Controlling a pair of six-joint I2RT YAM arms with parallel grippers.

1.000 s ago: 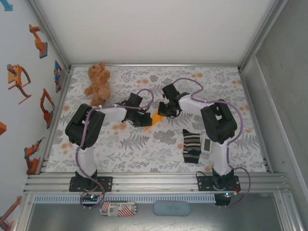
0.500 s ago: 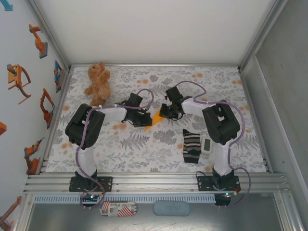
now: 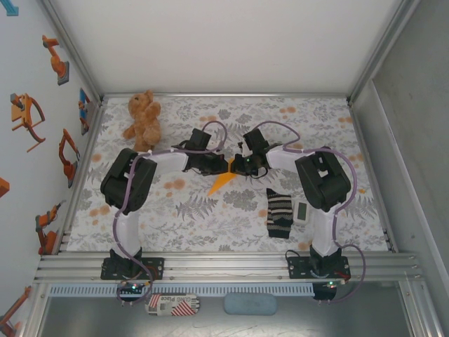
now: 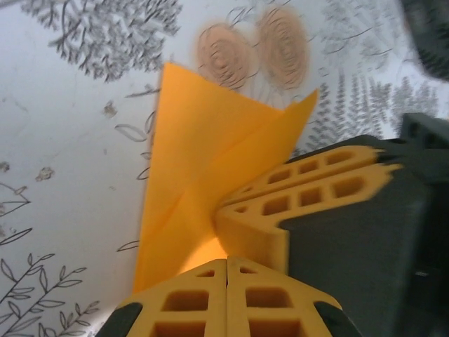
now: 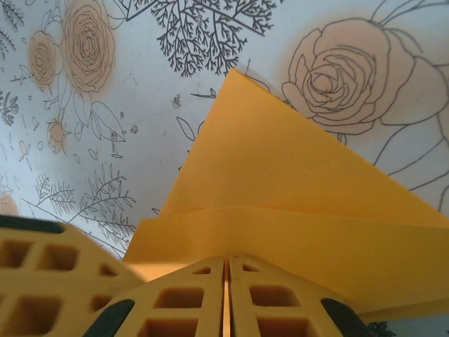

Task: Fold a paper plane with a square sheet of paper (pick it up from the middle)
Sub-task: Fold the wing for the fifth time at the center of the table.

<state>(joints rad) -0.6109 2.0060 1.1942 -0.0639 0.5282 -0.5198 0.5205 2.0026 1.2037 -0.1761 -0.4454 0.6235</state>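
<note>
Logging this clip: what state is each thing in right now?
left gripper: shut on the paper plane.
right gripper: slightly open over the paper plane.
paper plane: folded to a point, both grippers at it.
teddy bear: lying on the table, untouched.
sock: lying flat, untouched.

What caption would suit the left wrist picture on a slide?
Left tool and right tool are both at the folded orange paper, floral tablecloth behind.

A table [image 3: 210,217] covered in white cloth printed with grey leaves and orange flowers carries a brown plush teddy bear [image 3: 142,121] at far left, and at near right a black-and-white striped sock [image 3: 279,213] just beside a small white rectangular device [image 3: 302,211].
</note>
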